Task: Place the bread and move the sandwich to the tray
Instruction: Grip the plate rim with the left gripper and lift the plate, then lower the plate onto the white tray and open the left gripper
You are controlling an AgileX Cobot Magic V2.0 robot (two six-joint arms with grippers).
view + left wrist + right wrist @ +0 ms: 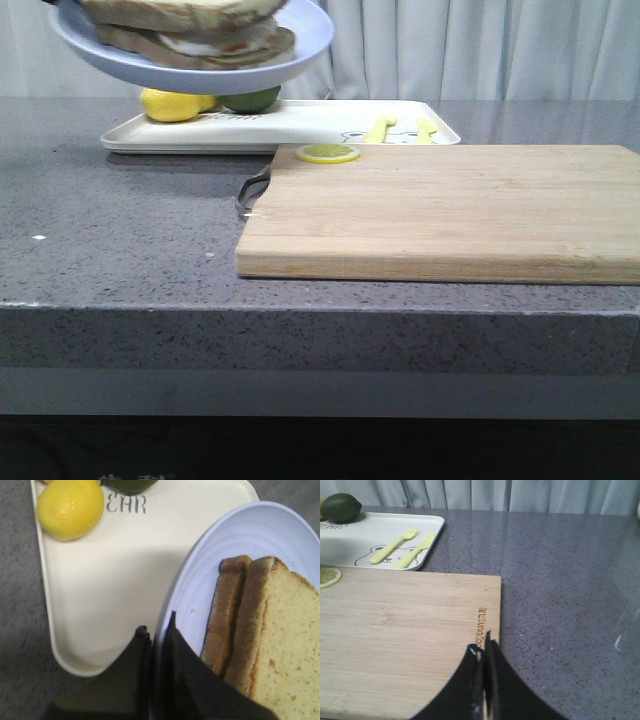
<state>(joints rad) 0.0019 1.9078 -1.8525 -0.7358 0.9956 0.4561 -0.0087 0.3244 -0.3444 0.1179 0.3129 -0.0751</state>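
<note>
The pale-blue plate [200, 72] hangs in the air at the upper left, tilted, above the near-left end of the white tray [300, 125]. On it lies the sandwich [190, 38], a pale-faced bread slice [290, 645] stacked on a lower brown-crusted slice, with white egg showing between them. My left gripper [157, 627] is shut on the plate's rim [240, 540], one finger above and one below, over the tray [115, 580]. My right gripper [483, 647] is shut and empty, raised near the right end of the wooden cutting board [405, 625].
A lemon [170, 104] and an avocado [250, 100] sit on the tray's left end. A yellow fork [395, 545] and knife [415, 550] lie on its right end. A lemon slice [327, 153] lies on the cutting board [450, 210]. Curtains hang behind.
</note>
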